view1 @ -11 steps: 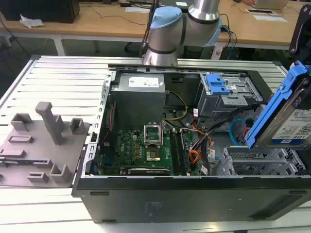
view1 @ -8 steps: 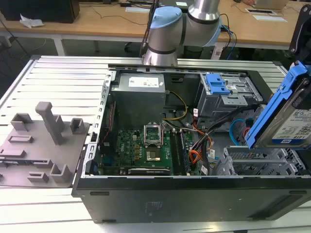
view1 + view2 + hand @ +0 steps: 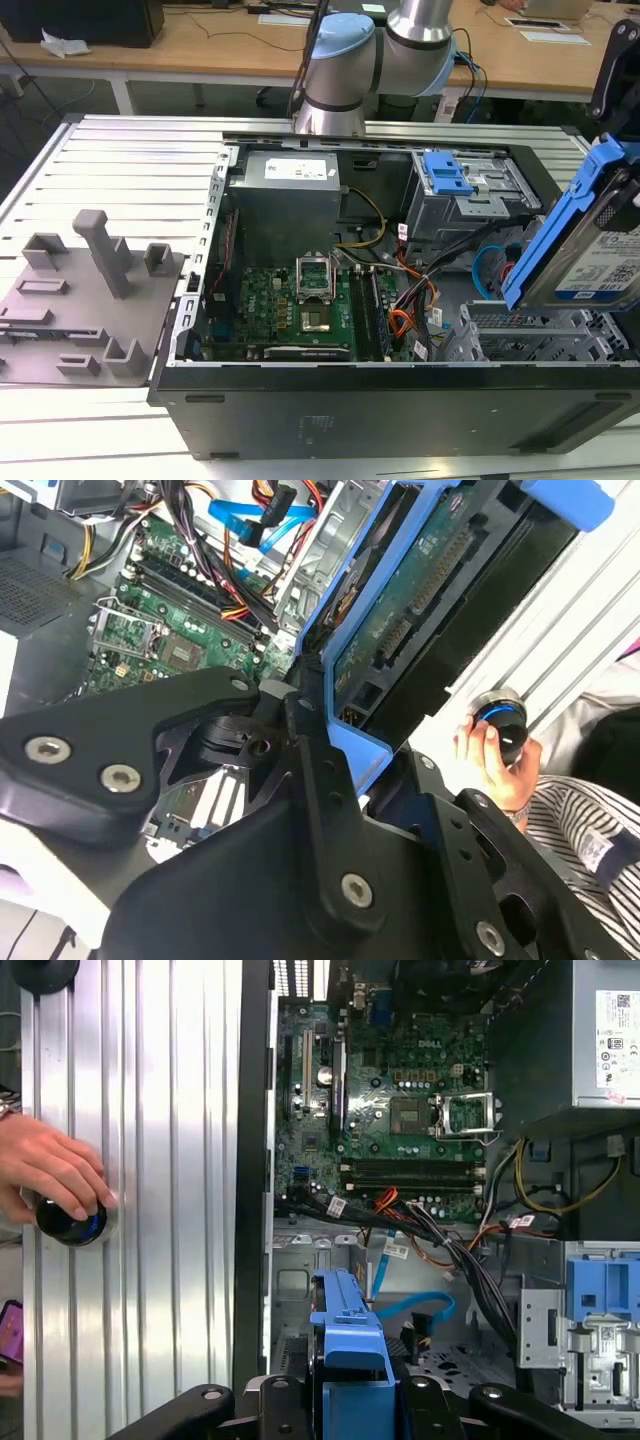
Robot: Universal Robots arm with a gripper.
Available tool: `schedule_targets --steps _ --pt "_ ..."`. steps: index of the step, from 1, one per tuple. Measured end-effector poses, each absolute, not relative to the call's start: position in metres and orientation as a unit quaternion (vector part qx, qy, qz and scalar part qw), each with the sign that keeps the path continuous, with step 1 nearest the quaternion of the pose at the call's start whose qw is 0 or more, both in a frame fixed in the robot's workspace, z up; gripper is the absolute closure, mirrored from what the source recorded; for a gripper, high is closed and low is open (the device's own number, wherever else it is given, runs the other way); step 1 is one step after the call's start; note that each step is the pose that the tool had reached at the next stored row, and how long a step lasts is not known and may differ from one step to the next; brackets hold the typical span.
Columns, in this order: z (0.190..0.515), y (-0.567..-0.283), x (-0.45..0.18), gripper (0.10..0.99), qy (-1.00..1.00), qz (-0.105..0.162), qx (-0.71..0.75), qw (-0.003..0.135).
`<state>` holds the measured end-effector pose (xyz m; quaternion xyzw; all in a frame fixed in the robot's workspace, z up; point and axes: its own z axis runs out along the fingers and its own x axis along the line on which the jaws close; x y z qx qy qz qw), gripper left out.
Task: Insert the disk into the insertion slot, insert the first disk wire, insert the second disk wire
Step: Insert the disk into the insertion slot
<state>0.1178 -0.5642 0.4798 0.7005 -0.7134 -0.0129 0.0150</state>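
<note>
Gripper [image 3: 352, 1405] is clamped on the disk [image 3: 600, 262], holding it clear above the open computer case [image 3: 300, 410]. In the exterior view the disk sits at 3 o'clock, tilted, with its long axis running 7 to 1 o'clock. The insertion slot [image 3: 540, 338] lies at 7 o'clock from it, not yet entered. The second disk wire [image 3: 484, 268] loops at 9 o'clock from the disk. The second wrist view adds the disk's circuit-board face; the first wrist view, a hand [image 3: 48, 1168] on a knob [image 3: 70, 1222].

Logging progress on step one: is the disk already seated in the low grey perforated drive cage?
No: in the exterior view the disk hangs tilted above the insertion slot, not inside it.
</note>
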Motion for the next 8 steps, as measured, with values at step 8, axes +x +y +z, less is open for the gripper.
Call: schedule_targets --steps 8 --pt "0.4697 -0.5642 0.1178 0.718 -0.713 -0.013 0.701 0.015"
